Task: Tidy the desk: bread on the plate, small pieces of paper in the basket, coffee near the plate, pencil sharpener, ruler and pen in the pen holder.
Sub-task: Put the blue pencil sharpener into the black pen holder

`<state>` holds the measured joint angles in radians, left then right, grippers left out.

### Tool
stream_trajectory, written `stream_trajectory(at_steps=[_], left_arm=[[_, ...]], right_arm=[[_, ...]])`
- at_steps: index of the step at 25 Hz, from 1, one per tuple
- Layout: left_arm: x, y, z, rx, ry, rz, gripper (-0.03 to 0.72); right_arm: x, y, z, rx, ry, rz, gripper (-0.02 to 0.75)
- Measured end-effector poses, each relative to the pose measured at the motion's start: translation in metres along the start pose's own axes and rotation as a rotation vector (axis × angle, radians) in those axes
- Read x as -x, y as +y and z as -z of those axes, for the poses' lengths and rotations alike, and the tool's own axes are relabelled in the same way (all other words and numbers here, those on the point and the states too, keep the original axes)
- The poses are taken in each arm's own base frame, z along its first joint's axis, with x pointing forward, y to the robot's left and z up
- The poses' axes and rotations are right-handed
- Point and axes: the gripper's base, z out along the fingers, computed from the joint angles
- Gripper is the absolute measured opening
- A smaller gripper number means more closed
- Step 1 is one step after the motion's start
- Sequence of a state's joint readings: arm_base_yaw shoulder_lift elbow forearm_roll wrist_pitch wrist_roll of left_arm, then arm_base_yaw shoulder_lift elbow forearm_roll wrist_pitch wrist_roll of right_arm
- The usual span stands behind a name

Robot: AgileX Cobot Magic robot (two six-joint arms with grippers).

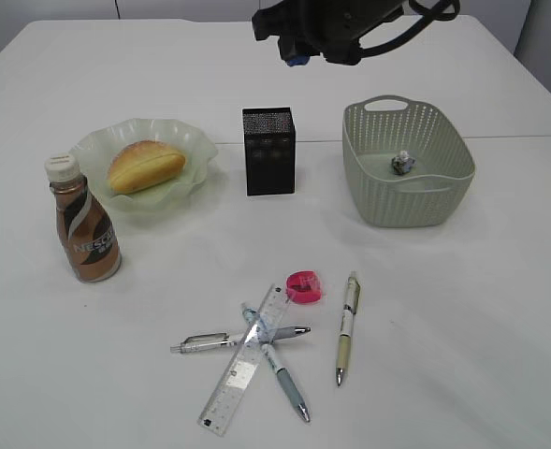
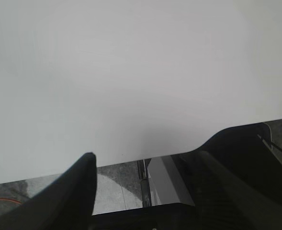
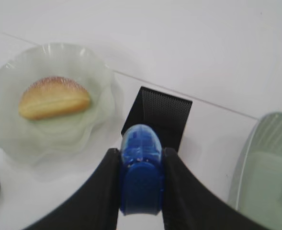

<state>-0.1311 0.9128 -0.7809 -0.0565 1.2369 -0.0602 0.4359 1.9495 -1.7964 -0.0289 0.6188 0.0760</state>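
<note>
My right gripper (image 3: 140, 154) is shut on a blue pencil sharpener (image 3: 140, 184), held in the air over the black mesh pen holder (image 3: 160, 117). In the exterior view that arm hangs at the top, the blue sharpener (image 1: 297, 61) above and behind the pen holder (image 1: 269, 151). The bread (image 1: 145, 166) lies on the green plate (image 1: 193, 140), and the coffee (image 1: 85, 224) stands beside it. One wad of paper (image 1: 403, 165) sits in the basket (image 1: 369, 178). The ruler (image 1: 247, 360) and three pens (image 1: 347, 327) lie at the front. My left gripper (image 2: 150, 160) is open and empty over the desk's edge.
A pink pencil sharpener (image 1: 304, 285) lies by the ruler's far end. Two pens (image 1: 275, 360) cross under the ruler. The left arm does not show in the exterior view; its camera sees bare white desk (image 2: 131, 72) and floor beyond the edge.
</note>
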Motion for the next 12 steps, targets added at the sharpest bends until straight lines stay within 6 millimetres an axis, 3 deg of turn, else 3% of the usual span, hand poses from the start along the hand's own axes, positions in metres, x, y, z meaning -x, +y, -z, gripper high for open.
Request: stream_trajectory(at_steps=[6,12], left_arm=[[0.0,0.0,0.0,0.0,0.0,0.0,0.452],[0.0,0.0,0.0,0.0,0.0,0.0,0.449]], right_arm=[[0.008,0.001,-0.022,0.011,-0.17,0.007,0.197],[-0.001,0.001,-0.053,0.003,-0.223,0.046,0.197]])
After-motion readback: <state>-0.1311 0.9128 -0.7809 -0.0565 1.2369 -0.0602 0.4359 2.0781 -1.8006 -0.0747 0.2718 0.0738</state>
